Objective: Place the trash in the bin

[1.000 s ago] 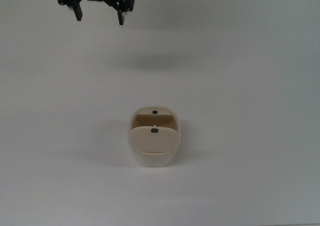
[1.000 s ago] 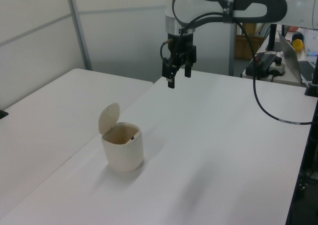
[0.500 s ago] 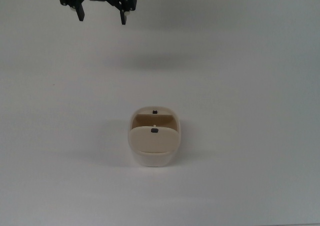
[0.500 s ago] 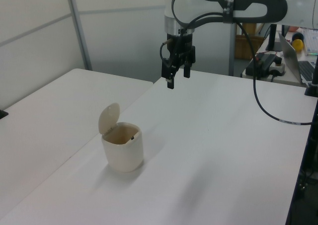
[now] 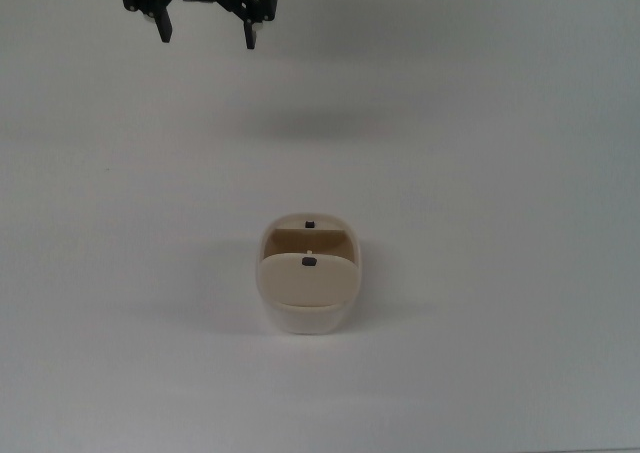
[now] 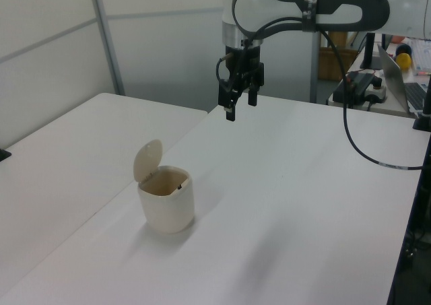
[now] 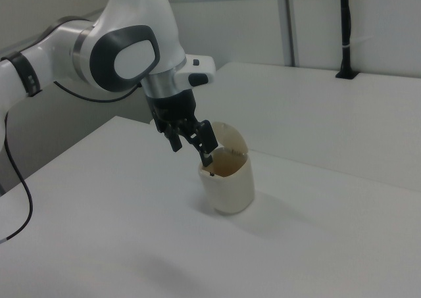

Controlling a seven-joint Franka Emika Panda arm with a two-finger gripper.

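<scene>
One white table (image 5: 480, 173) fills nearly all of the top view, plain surface, a second white table (image 6: 60, 150) butted against it on the left view's left. My arm (image 6: 310, 5) comes next in size, white with dark joints, arching in from the left view's upper right; a black cable (image 6: 357, 143) hangs from it down across the table. Bin (image 5: 308, 273) sits a little below the middle of the top view, cream-beige, rounded corners, flap lid (image 6: 147, 159) tipped up and the mouth open. Small dark marks on the lid and the far rim. Inside looks bare tan from the top view, but part of the interior is hidden by the lid, so the trash could be in there; I can't see it anywhere. My gripper (image 5: 206, 35) hangs in the air at about 11 o'clock from the bin in the top view, well apart from it, fingers (image 6: 229, 112) spread wide with nothing between them, pointing down.
</scene>
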